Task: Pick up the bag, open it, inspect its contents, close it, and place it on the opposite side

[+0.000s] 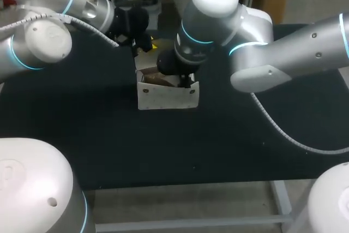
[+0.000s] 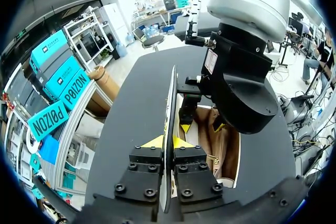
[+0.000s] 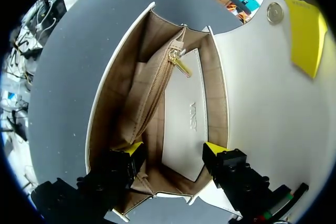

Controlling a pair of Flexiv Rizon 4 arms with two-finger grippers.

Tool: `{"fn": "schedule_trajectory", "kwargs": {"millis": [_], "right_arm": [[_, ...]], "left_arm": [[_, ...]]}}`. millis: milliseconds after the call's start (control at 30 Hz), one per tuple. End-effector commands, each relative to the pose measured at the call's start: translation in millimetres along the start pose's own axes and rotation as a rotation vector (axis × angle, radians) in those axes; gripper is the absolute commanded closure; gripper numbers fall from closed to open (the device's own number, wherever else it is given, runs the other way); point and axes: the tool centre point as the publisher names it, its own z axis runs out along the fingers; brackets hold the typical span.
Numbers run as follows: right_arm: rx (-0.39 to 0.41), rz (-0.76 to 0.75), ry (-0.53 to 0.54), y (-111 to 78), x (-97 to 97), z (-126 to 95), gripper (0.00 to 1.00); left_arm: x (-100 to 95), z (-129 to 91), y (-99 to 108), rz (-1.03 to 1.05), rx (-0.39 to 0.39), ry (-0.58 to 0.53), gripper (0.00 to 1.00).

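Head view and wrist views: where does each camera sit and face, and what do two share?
Head view: above, behind, looking down on the table; left arm, right arm show.
Left wrist view: along the left gripper, shut on the flap.
Right wrist view: down into the open bag, right gripper inside.
All show the bag.

I count one bag [image 1: 163, 95] on one counter [image 1: 82, 135], with one gold zip pull [image 3: 181, 65] and at least two round snaps [image 3: 274, 11]. There are two grippers: the left gripper [image 2: 167, 141] and the right gripper [image 3: 173, 153].

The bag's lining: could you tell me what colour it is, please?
Tan; the lining shows best in the right wrist view.
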Motion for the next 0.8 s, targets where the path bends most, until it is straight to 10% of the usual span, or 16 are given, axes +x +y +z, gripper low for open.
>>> {"fn": "schedule_trajectory", "kwargs": {"millis": [33,233,400,800], "right_arm": [[0.002,-0.002,-0.002,-3.5,1.2,9.0,0.00],[0.002,-0.001,-0.008,-4.4,0.6,7.9,0.00],[0.007,-0.004,-0.042,-5.4,-0.2,1.4,1.00],[0.018,-0.028,-0.174,-2.6,-4.7,-26.4,1.00]], "left_arm": [[-0.6,-2.4,-1.3,0.000,0.001,0.000,1.00],[-0.6,-2.1,-1.4,0.001,0.001,0.001,1.00],[-0.6,-1.1,-1.0,0.001,0.002,0.002,1.00],[-0.3,0.8,-0.5,0.004,-0.004,0.002,1.00]]}}
